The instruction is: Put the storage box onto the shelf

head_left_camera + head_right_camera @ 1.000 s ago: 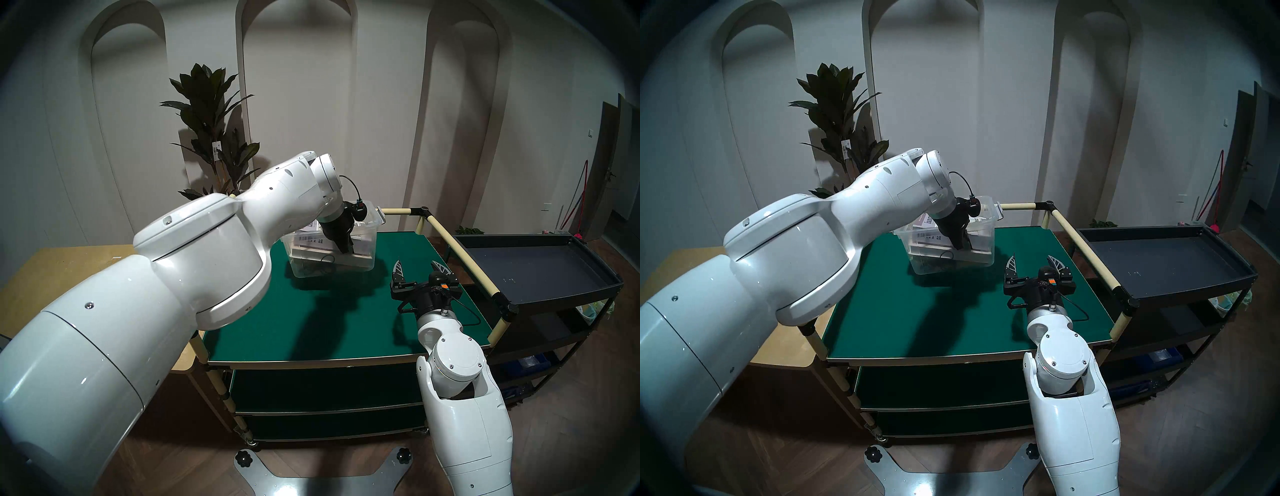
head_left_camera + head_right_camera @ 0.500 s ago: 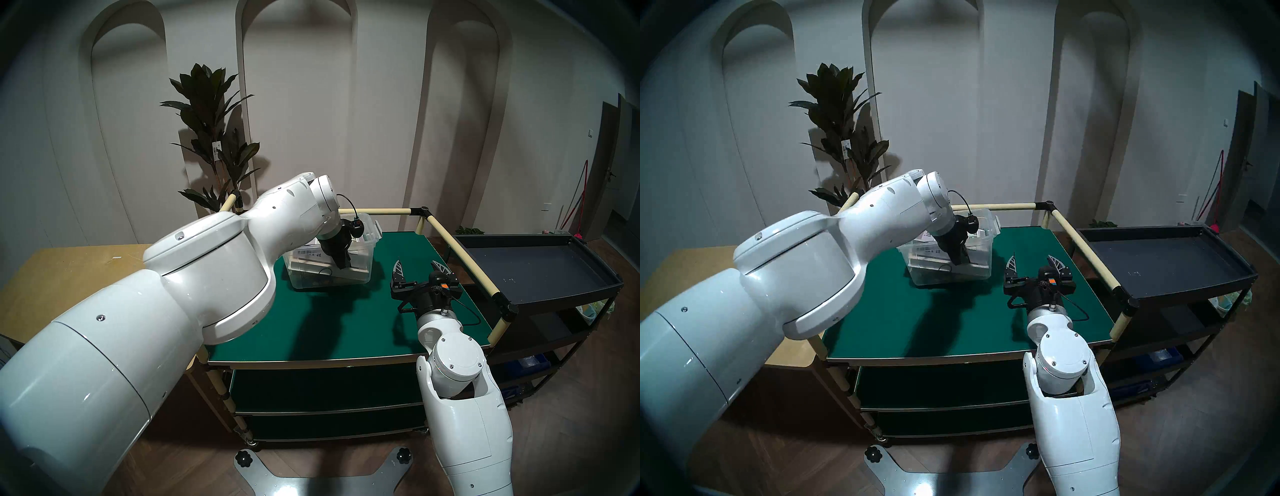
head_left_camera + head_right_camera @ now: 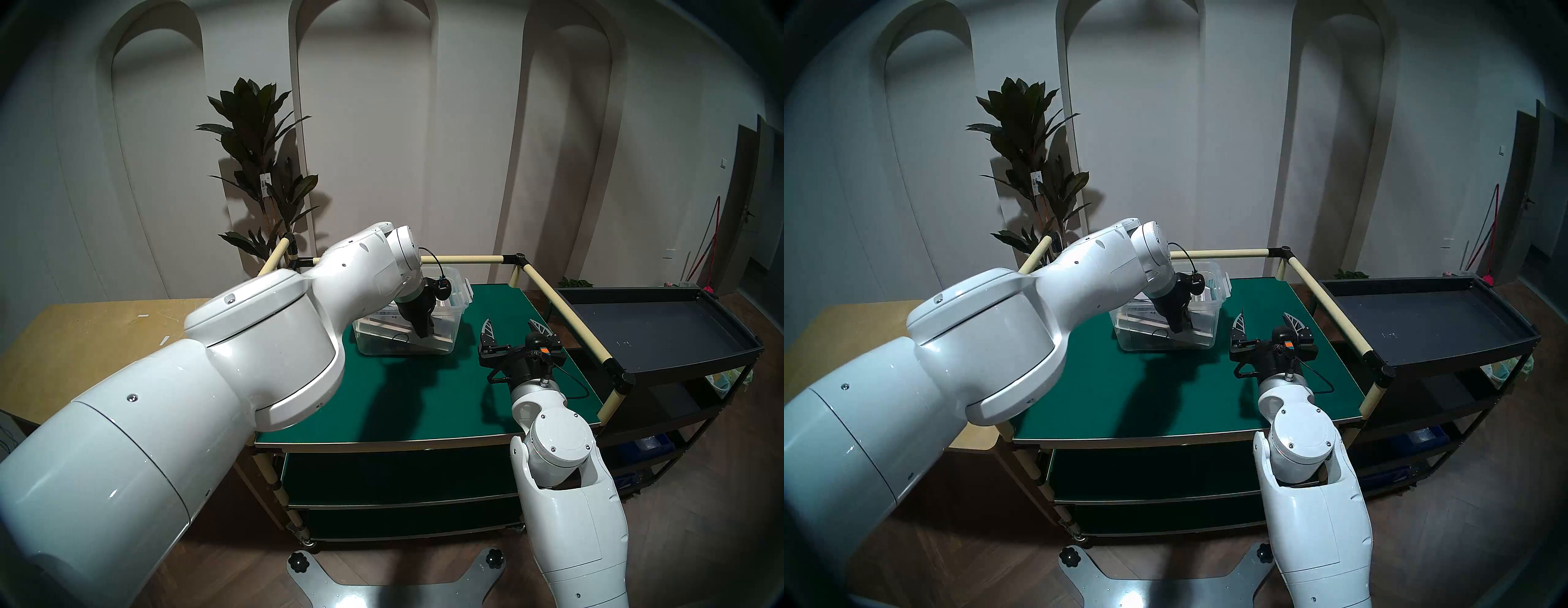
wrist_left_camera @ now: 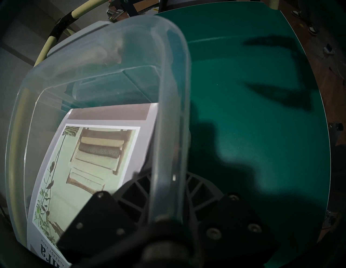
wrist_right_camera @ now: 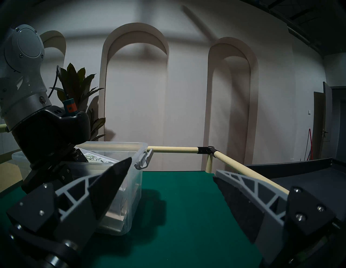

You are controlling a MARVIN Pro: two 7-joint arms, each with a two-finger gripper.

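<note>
Clear rectangular plastic storage box (image 3: 407,335) with grey side latches, set on the dark green felt top board of the three-tier shelf (image 3: 382,407) with cream tube rails and black joints, toward the far side near the back rail. Left gripper (image 3: 425,332) angled steeply down over the box's near long wall, jaws pinching that wall: one finger inside the box, one outside, as seen from the left wrist. Printed magazine (image 4: 93,164) with an interior photo on its cover lying slanted inside the box. Right gripper (image 3: 513,331) held level above the green board to the right of the box and apart from it, jaws spread wide, nothing between them. Dark grey metal cart (image 3: 653,327) standing just beyond the shelf's right rail; tan wooden worktop (image 3: 85,339) on the left; dark-leaved potted plant (image 3: 259,170) against the arched wall behind.
</note>
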